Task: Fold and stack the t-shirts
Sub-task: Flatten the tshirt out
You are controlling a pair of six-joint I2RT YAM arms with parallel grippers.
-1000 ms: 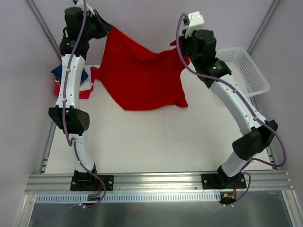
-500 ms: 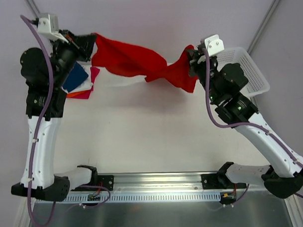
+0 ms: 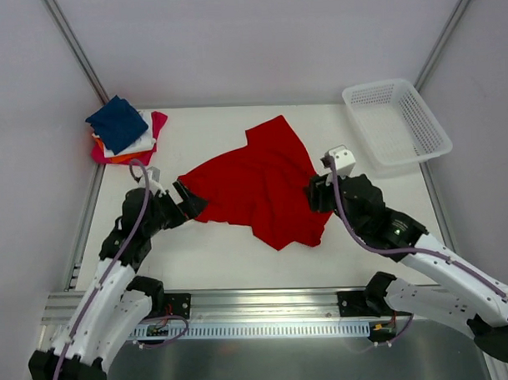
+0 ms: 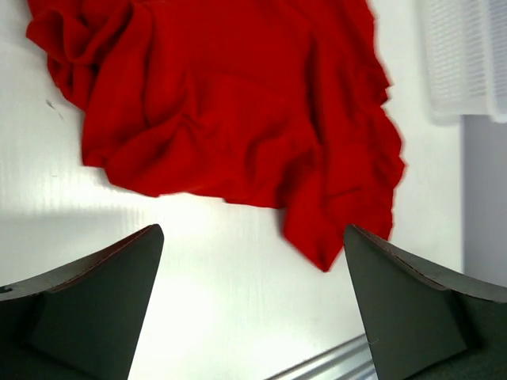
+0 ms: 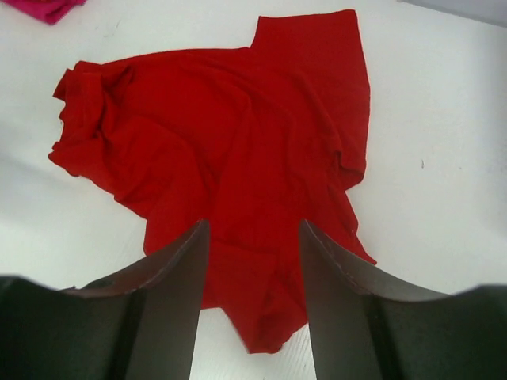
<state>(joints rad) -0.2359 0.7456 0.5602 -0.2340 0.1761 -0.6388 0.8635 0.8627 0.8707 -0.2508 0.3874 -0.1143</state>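
Just beyond the left fingers (image 4: 87, 301), spread wide, and the right fingers (image 5: 166, 293), parted and empty, the red t-shirt (image 4: 238, 103) lies rumpled on the desk (image 4: 198, 261). Pinching its bunched edge could catch doubled layers and skew the fold.

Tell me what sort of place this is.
Probably a robotics lab cell, not a home: a plain white table on an aluminium rail, blank walls, a red t-shirt and a white mesh basket.
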